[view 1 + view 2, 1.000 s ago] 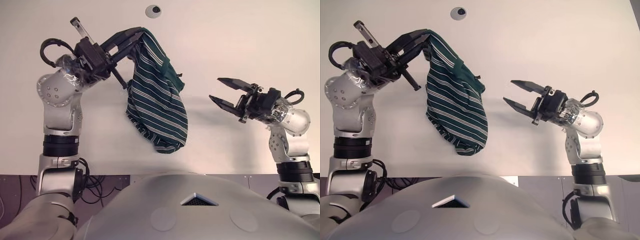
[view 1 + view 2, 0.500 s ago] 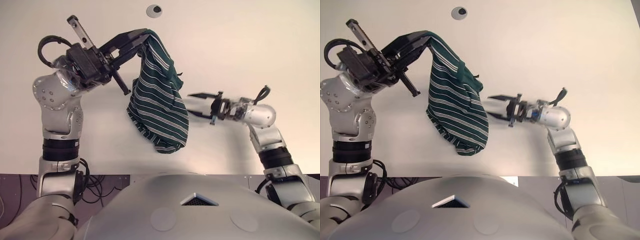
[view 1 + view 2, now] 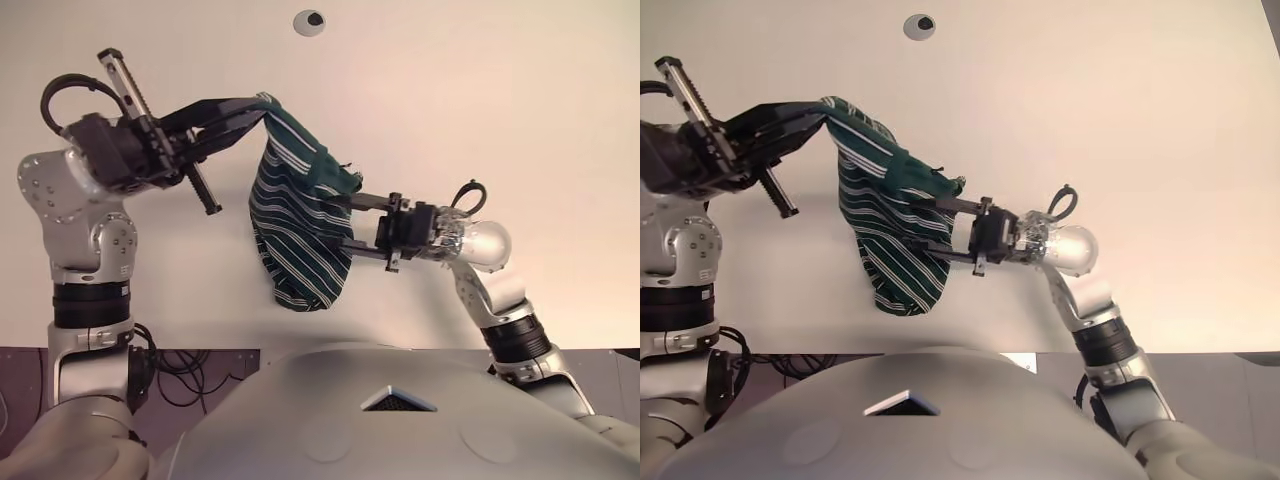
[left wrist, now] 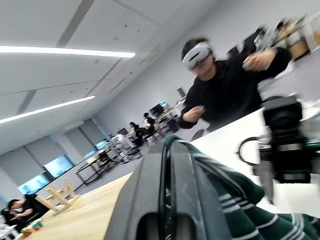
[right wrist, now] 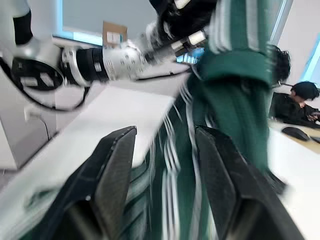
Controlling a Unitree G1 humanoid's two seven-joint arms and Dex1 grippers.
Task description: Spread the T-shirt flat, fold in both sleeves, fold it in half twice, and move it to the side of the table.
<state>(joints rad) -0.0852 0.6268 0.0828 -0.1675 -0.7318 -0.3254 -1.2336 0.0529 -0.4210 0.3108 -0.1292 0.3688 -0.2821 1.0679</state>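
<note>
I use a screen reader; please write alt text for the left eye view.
The left gripper holds a green striped T-shirt hanging bunched over a white table. The open right gripper straddles its edge.

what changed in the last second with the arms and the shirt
The right gripper swung in from the robot's right to the hanging T-shirt; its open fingers now straddle the fabric. The left arm drew back toward the robot's left. The left gripper stays shut on the T-shirt's top, lifted off the table.
</note>
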